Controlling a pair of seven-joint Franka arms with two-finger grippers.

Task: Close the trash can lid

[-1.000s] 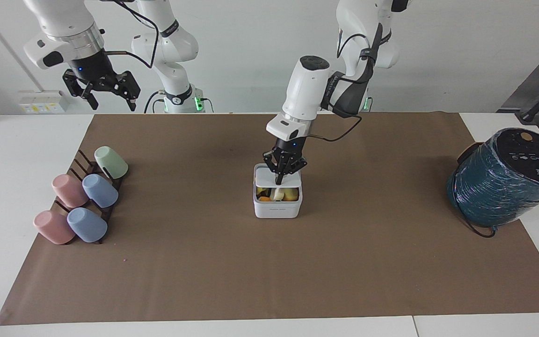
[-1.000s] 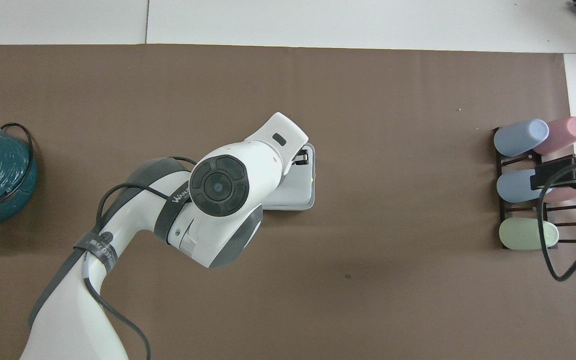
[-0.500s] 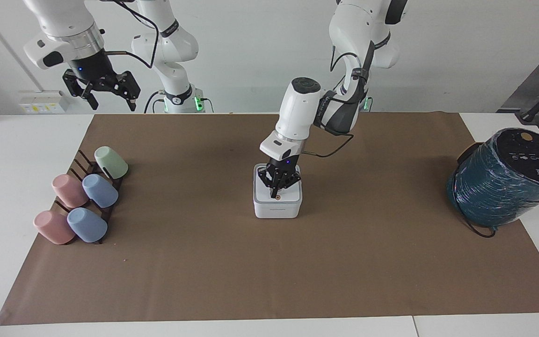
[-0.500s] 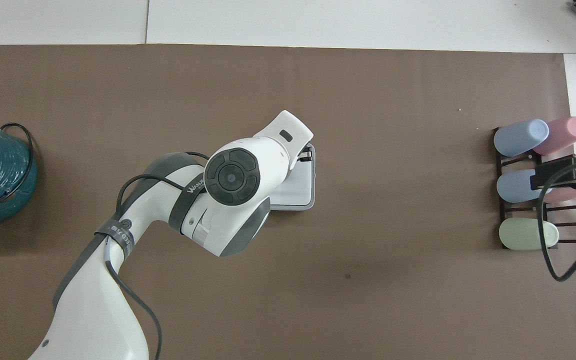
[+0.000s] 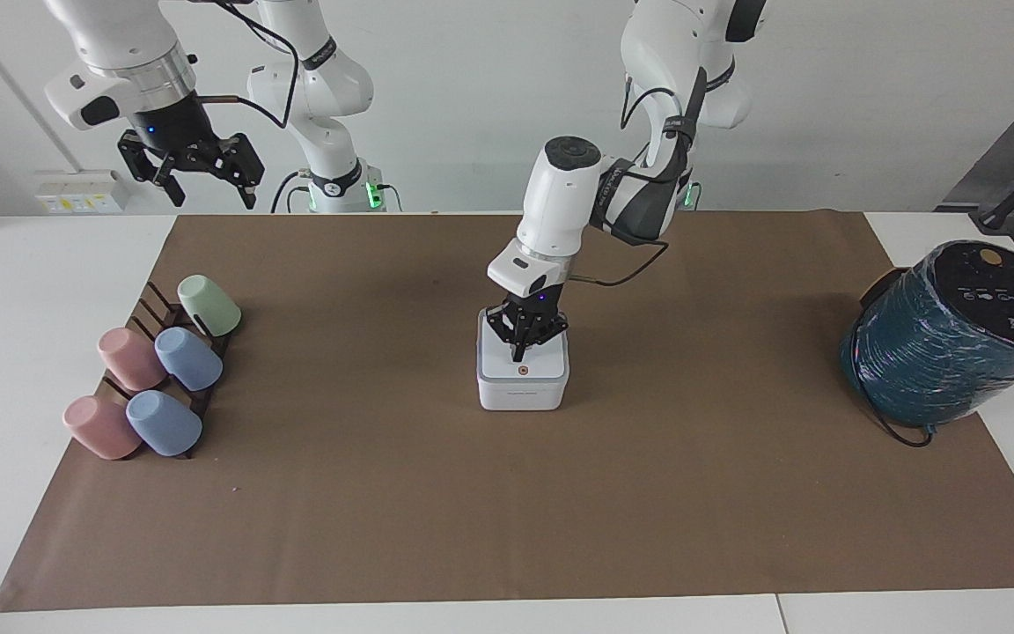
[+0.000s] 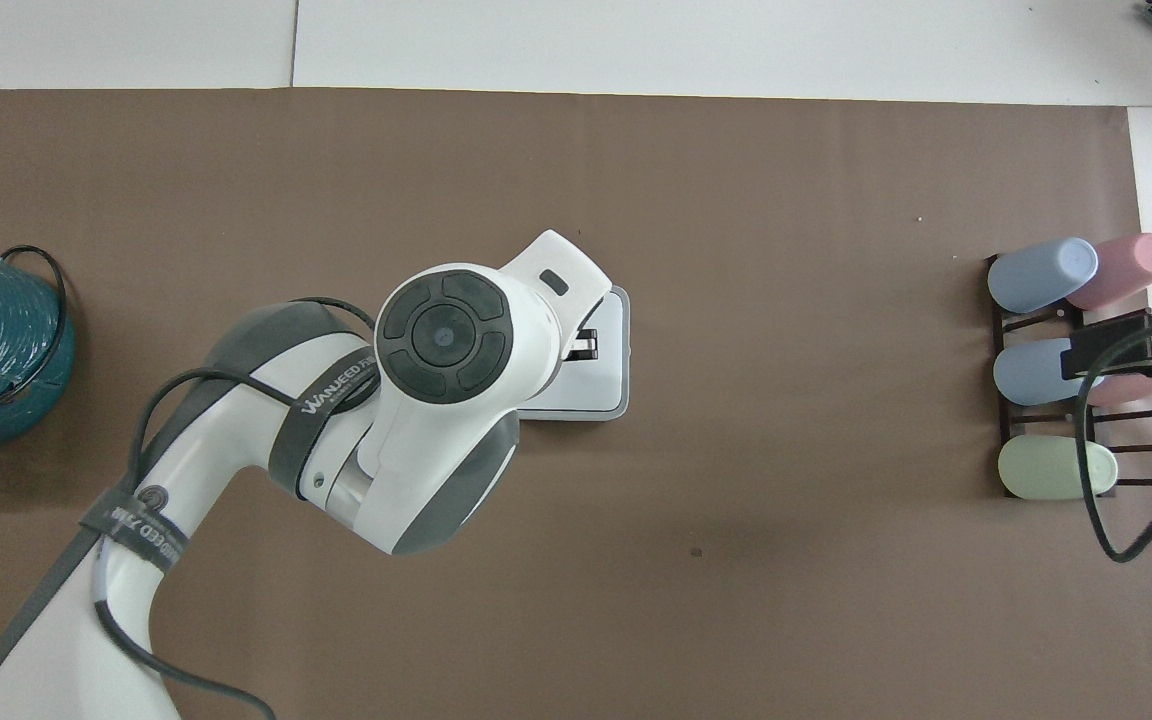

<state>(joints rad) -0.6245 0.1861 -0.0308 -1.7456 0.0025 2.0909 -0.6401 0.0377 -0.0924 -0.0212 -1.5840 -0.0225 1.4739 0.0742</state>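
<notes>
The trash can (image 5: 522, 383) is seen at the middle of the brown mat (image 5: 507, 528), its lid (image 5: 525, 361) lying flat and closed on top, the small orange dot facing up. The left gripper (image 5: 519, 356) is pointed down over the lid's middle, its fingers drawn together to a single tip that is at or just above the lid surface, on the robots' side of the dot; whether the tip is touching the lid cannot be told. In the overhead view much of the can is covered by the left arm, with only a strip of the lid (image 6: 608, 350) and its grey rim left showing past the gripper (image 6: 586, 345).

The right gripper (image 5: 199, 176) is held high in the air near its own base, waiting, with its fingers spread apart and nothing between them. In the overhead view it is seen over the cup rack (image 6: 1061, 400).

Five cups are laid on that rack (image 5: 168, 370) toward the right arm's end of the table. A teal-wrapped cylinder (image 5: 947, 339) is set at the left arm's end, at the mat's edge.
</notes>
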